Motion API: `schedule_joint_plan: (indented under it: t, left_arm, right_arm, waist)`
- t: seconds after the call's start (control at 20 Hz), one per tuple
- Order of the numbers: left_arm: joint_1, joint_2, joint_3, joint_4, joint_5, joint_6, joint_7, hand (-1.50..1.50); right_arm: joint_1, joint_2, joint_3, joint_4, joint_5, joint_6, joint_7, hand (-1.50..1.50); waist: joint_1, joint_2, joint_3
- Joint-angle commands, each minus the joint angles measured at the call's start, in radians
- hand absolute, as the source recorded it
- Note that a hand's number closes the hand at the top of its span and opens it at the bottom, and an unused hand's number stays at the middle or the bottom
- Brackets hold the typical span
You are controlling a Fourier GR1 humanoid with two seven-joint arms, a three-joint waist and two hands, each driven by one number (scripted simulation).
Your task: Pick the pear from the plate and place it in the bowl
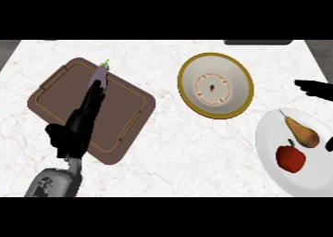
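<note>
Marble counter (196,148) across the whole frame. At lower left, grey forearm rising from the bottom edge, ending in the left hand (77,127): fingers straight and together, stretched up and slightly right over a brown tray (128,125), holding nothing, thumb spread out to the left. Just beyond the fingertips, near the tray's upper edge, a slim purple eggplant (101,73) with a green stem, lying along the same line as the fingers. Upper centre: a bowl (189,92) with a gold rim and pale inside, standing alone on the counter. Lower right: a white plate (272,152), cut by the frame's right edge, carrying the pear (302,134), brown, stem toward upper left, and just below-left of it a red pepper (291,157). At the right edge, the right hand (323,90), only partly in frame: dark fingers spread apart, some above the plate's upper rim, one tip lower down beside the pear, not closed on it. Pear on the plate, well apart from the bowl.
</note>
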Motion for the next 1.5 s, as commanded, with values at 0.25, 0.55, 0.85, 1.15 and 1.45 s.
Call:
schedule_joint_plan:
  t: [0.25, 0.55, 0.85, 1.15, 1.45]
  left_arm:
    - [-0.004, -0.029, 0.022, -0.035, -0.038, 0.001, 0.064, 0.0]
    - [0.013, -0.041, 0.05, -0.029, -0.051, -0.037, 0.021, 0.0]
    - [0.05, -0.059, 0.035, -0.055, -0.069, -0.051, 0.02, 0.0]
    - [-0.025, -0.097, 0.062, 0.039, -0.097, -0.046, -0.008, 0.0]
    - [-0.003, -0.045, 0.1, -0.05, -0.054, -0.104, 0.048, 0.0]
  right_arm:
    - [0.044, 0.045, -0.111, 0.025, -0.005, 0.051, -0.004, -1.5]
    - [0.048, 0.092, -0.153, 0.0, 0.005, 0.081, 0.08, -1.5]
    - [0.089, 0.124, -0.14, 0.102, 0.116, 0.016, -0.066, -1.5]
    - [0.021, 0.163, -0.144, 0.237, 0.21, -0.036, -0.161, -1.5]
    - [0.056, 0.145, -0.069, 0.247, 0.37, -0.183, -0.244, -1.5]
  waist:
    - [0.0, -0.001, 0.0]
    - [-0.001, -0.001, 0.0]
    - [0.004, 0.001, 0.0]
    - [0.005, 0.002, 0.001]
    - [0.008, 0.002, 0.001]
